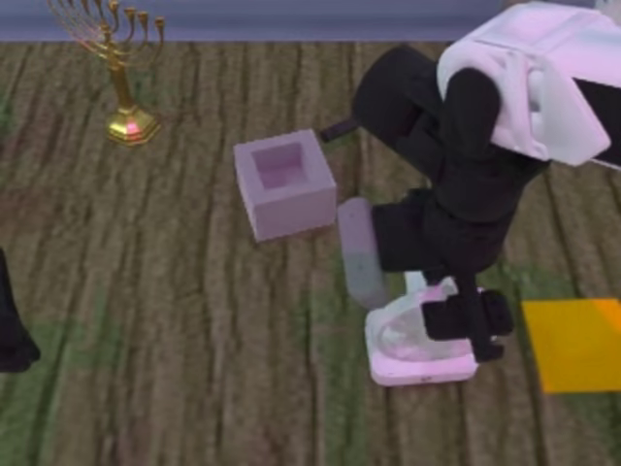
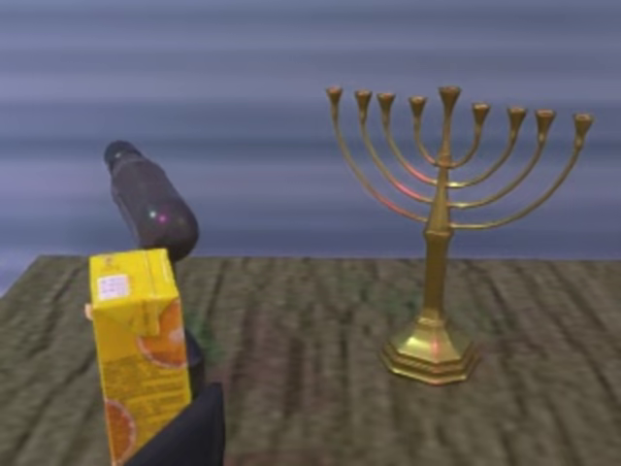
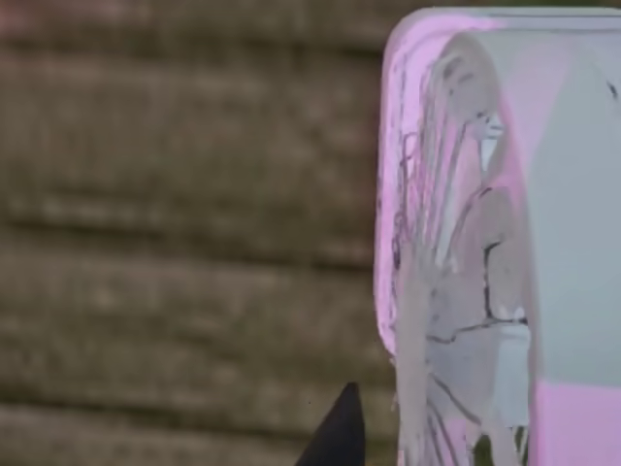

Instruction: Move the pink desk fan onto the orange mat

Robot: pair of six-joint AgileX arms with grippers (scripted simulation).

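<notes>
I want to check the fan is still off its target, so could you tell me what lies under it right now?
The pink fan stands on bare wooden table, left of the orange mat and apart from it. The right gripper covers the fan's right side, so what lies under there is hidden.

**No readable text showing**

Nothing legible is appearing in any view. The yellow juice carton [image 2: 139, 349] in the left wrist view is carrying a small white label near its top, but its print is too small to read, and orange-slice pictures are showing below it. No other object is displaying lettering, numbers or brand marks.
</notes>
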